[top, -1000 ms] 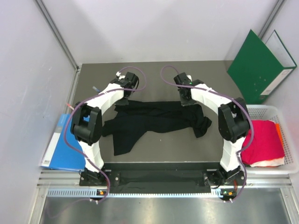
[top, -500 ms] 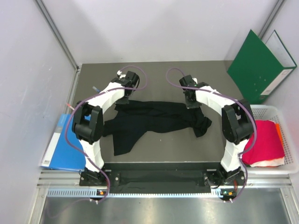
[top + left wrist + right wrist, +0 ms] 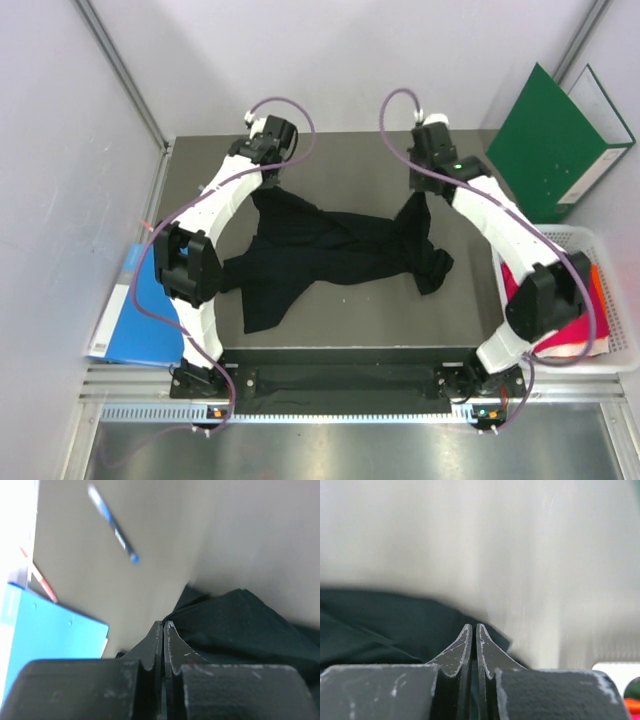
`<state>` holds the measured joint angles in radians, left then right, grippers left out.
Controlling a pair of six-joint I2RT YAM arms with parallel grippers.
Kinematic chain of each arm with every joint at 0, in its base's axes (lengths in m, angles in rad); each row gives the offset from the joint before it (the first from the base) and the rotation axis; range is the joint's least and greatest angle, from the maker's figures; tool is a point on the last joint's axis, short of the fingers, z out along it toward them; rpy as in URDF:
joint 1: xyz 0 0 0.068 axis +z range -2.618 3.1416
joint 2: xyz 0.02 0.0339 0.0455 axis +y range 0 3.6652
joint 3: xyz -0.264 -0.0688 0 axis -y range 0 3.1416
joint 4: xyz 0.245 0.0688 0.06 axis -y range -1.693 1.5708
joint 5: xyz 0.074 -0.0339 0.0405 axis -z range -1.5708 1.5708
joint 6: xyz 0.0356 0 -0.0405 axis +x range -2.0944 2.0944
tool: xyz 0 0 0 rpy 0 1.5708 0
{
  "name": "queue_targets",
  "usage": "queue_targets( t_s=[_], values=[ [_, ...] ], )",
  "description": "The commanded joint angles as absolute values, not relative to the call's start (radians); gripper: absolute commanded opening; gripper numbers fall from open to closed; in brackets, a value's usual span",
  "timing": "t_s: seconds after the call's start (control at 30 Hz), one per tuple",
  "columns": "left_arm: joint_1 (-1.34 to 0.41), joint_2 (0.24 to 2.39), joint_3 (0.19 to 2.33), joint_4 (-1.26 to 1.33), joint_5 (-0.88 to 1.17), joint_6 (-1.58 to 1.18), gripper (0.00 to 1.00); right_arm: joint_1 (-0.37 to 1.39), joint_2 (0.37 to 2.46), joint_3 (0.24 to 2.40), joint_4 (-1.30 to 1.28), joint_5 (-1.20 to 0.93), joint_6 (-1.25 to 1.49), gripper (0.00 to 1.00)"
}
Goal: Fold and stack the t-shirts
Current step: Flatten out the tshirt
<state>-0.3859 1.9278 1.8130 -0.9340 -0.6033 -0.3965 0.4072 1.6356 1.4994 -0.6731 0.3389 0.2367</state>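
The black t-shirt (image 3: pixel 330 255) lies across the middle of the table (image 3: pixel 380 310). Its nearest part, a loose flap, lies flat towards the arm bases. To the left of the t-shirt, at the table edge, lies a blue folder (image 3: pixel 135 310). To the right of it stands a white basket (image 3: pixel 575 238) holding a magenta-red t-shirt (image 3: pixel 596 318), mostly hidden by the right arm's elbow.

Farther back, the black t-shirt's two far corners rise off the table into peaks. The left gripper (image 3: pixel 265 180) sits on top of the left peak. In its wrist view the fingertips (image 3: pixel 163 624) are pressed together with barely a slit between them, and the dark cloth (image 3: pixel 250 625) hangs just below and to the right. The right gripper (image 3: pixel 418 195) caps the right peak, and its jaws are likewise squeezed narrow (image 3: pixel 472 626) on the cloth (image 3: pixel 380 625) bunched under them. Each holds a pinch of the black t-shirt.

A blue pen (image 3: pixel 114 527) lies on the table left of the left peak. Beyond the t-shirt's right end, a green folder (image 3: pixel 550 145) leans against the wall.
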Motion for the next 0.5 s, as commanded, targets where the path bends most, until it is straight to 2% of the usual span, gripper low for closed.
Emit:
queue_targets(
  t_s=[0.0, 0.2, 0.47],
  values=[
    [-0.383, 1.868, 1.978, -0.924, -0.632, -0.426, 0.0, 0.399, 1.477, 1.621, -0.585, 0.336, 0.206, 0.0],
    [-0.383, 1.777, 2.097, -0.855, -0.658, -0.348, 0.0, 0.399, 1.326, 1.649, -0.506, 0.333, 0.187, 0.0],
    [-0.382, 1.625, 2.226, -0.779, -0.804, -0.174, 0.0, 0.399, 1.134, 1.673, -0.48, 0.35, 0.146, 0.0]
  ],
)
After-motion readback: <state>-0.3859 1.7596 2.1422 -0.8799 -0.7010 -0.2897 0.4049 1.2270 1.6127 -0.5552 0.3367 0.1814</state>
